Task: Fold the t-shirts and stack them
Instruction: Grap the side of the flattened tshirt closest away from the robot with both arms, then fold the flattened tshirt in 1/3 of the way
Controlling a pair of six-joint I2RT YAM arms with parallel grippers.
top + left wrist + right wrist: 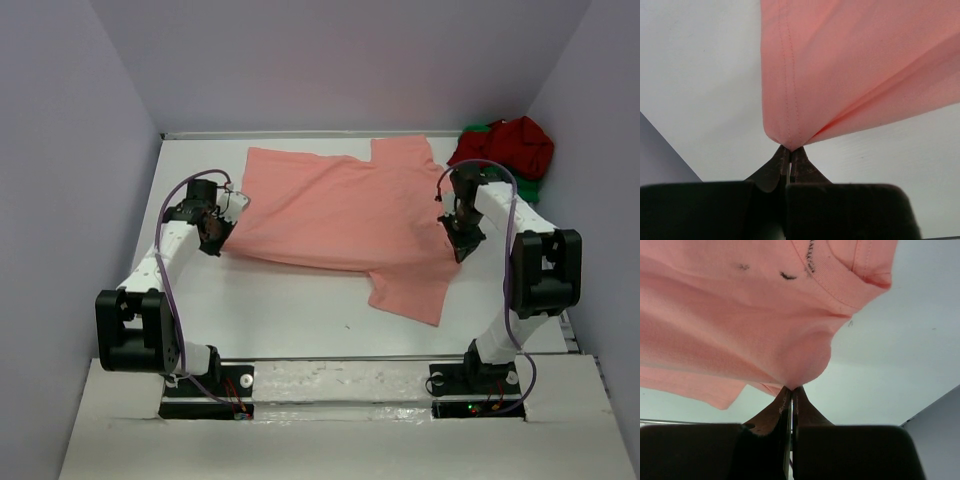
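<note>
Top external view: the salmon-pink shirt [340, 215] lies spread over the middle of the table [290, 320], between the two arms. The left gripper [213, 232] is at its nine o'clock edge and the right gripper [462, 245] at its three o'clock edge. The dark red shirt [512, 145] sits crumpled on the green shirt [532, 187] in the table's one o'clock corner, just beside the pink one; I cannot tell whether they touch.

The pink shirt looks light, limp and not fragile. It will likely sag and wrinkle wherever it is unsupported, so it probably needs both arms, taking hold well apart on doubled cloth such as a hem or neckband, where thin fingers get a firmer bite.

The wrist views show what the overhead view cannot. In the left wrist view the left gripper [790, 152] has its jaws nipped together on a small pinch of pink cloth, with a stitched hem [787, 75] running up to twelve o'clock. In the right wrist view the right gripper [791, 390] is likewise clamped on a bunched fold, with the ribbed collar [840, 287] at one o'clock and small dark marks [786, 275] near it. Only the overhead view shows the whole layout and the two waiting shirts.
</note>
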